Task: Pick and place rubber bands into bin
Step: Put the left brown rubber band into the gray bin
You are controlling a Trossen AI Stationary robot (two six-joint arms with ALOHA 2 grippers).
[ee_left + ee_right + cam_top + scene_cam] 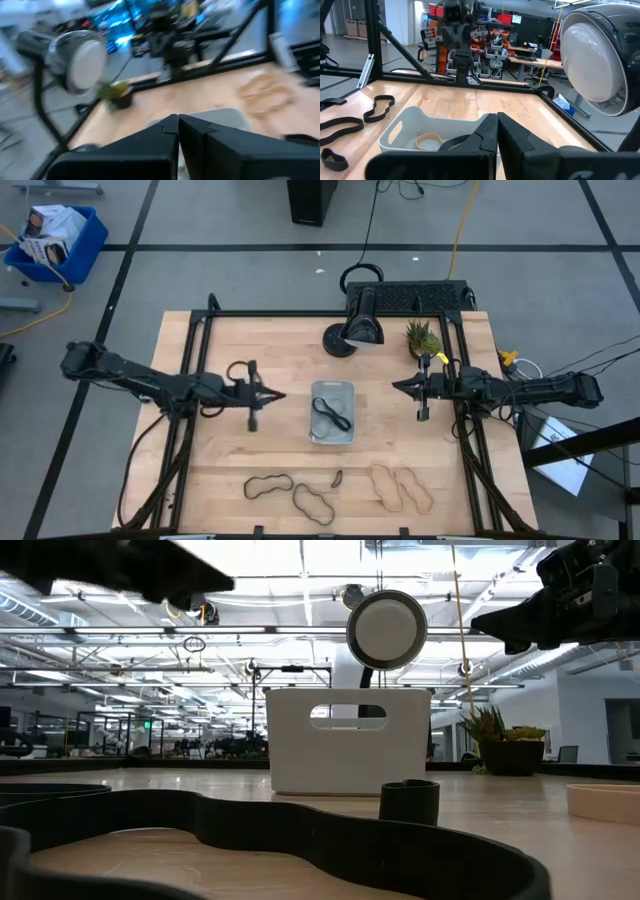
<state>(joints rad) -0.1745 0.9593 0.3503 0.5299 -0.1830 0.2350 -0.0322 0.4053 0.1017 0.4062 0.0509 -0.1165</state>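
Note:
The light grey bin point(331, 434) stands at the table's middle with a dark rubber band point(331, 415) lying in it. In the right wrist view the bin point(405, 125) also holds a pale loop point(428, 142). Near the table's front edge lie two dark bands point(268, 485) point(313, 503), a tiny dark piece point(337, 477) and two pale tan bands point(385, 483) point(413, 491), all flat on the wood. My left gripper point(281, 394) is shut and empty, above the table left of the bin. My right gripper point(395, 386) is shut and empty, right of the bin.
A round lamp point(362, 326) on a black base and a small potted plant point(422, 337) stand at the table's far side. A black frame point(200, 330) borders the table. A blue crate point(60, 240) sits on the floor at the far left.

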